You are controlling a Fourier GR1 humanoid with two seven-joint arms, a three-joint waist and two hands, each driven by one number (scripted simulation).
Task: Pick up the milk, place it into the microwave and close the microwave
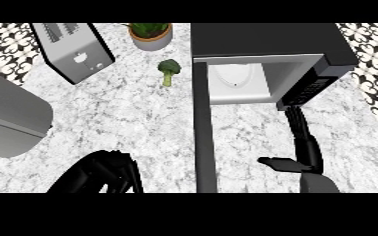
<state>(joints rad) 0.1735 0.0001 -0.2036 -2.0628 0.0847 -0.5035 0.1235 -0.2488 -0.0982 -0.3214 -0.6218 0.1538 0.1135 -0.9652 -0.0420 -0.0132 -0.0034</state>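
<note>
Black fingers [297, 125] of the right hand [306, 152] stretch straight toward the open microwave [310, 65], holding nothing. The left hand [103, 172] rests curled and empty low on the marble desk [133, 115]. The milk cannot be made out anywhere.

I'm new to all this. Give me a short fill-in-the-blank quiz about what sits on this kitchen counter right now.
1. The microwave door stands ____.
2. The small green vegetable lying between the toaster and the microwave is a piece of ____.
3. The potted plant stands at the counter's back edge, just to the ____ of the microwave in the head view.
4. The right robot hand reaches up toward the microwave's ____ panel.

Missing words: open; broccoli; left; control
</note>
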